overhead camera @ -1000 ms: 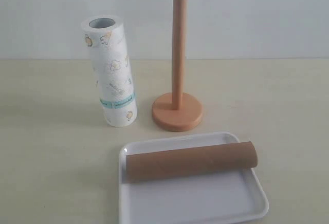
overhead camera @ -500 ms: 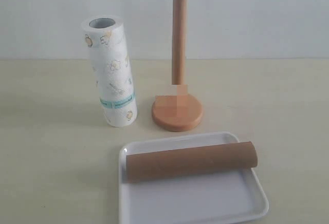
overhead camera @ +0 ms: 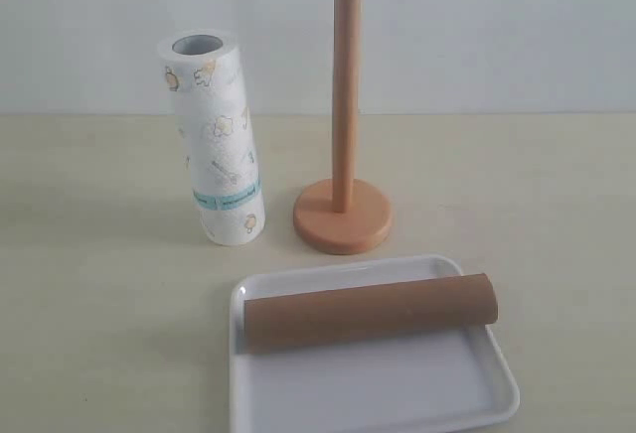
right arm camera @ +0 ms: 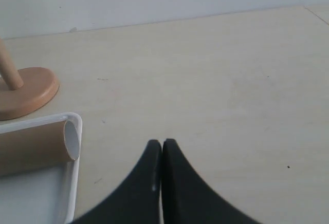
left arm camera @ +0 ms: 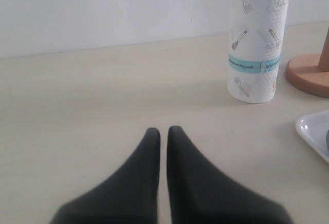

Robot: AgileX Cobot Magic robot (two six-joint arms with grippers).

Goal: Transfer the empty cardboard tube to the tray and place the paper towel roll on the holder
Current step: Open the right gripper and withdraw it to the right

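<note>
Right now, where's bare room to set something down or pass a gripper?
Bare table right of the holder and tray; also left of the paper towel roll and tray. Tray's front half, camera-side of the cardboard tube, is free. Crowded: gaps between roll, holder and tray.

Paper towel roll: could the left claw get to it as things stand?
Probably yes: only open table lies between the shut left claw and the upright paper towel roll, though the claw would need to open first.
</note>
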